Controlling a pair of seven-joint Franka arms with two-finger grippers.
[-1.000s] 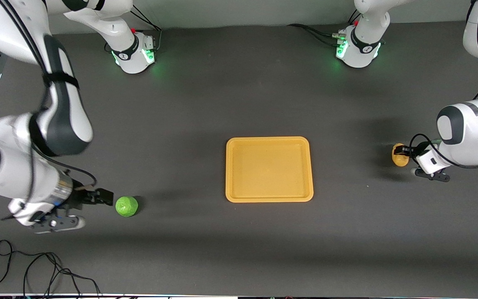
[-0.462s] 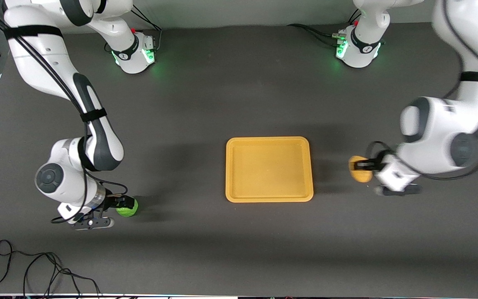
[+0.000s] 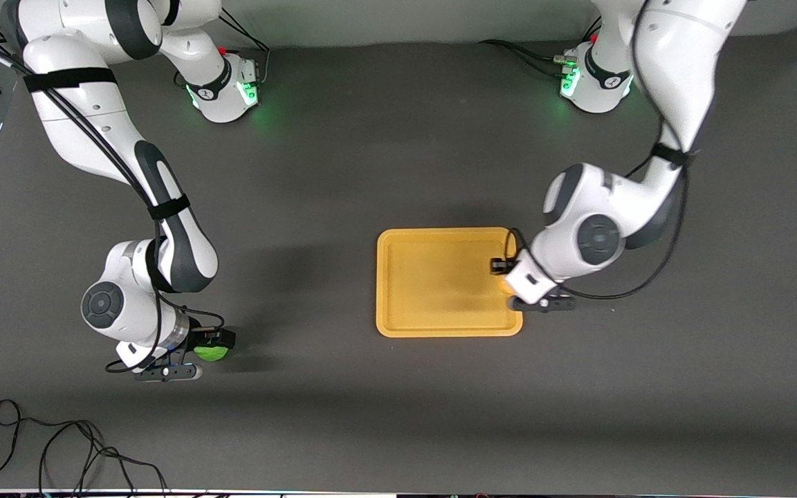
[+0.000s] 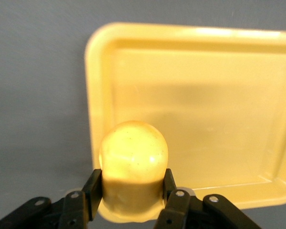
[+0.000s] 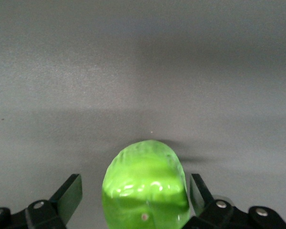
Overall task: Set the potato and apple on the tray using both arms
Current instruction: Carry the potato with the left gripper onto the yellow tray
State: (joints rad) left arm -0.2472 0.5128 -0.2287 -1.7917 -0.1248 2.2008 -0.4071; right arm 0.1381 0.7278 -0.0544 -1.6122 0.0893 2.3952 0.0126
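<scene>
Since a second ago our right gripper (image 3: 213, 344) has closed in around the apple (image 3: 212, 353), fingers wide, apple on table between them. Left gripper (image 3: 502, 273), clamping potato (image 4: 133, 164), now hangs over tray (image 3: 440, 325) edge.

The tray (image 3: 440, 290) lies flat on the desk (image 3: 385, 173), about midway between the two arms' ends. The left end effector (image 3: 502, 273) is over the tray's edge toward the left arm's end, with the potato (image 4: 132, 169) held between its fingers above that rim. The apple (image 3: 212, 353) sits on the desk toward the right arm's end, well apart from the tray and nearer to the front camera than the tray's middle. The right end effector (image 3: 215, 344) is at the apple, a finger on each side with gaps showing.
</scene>
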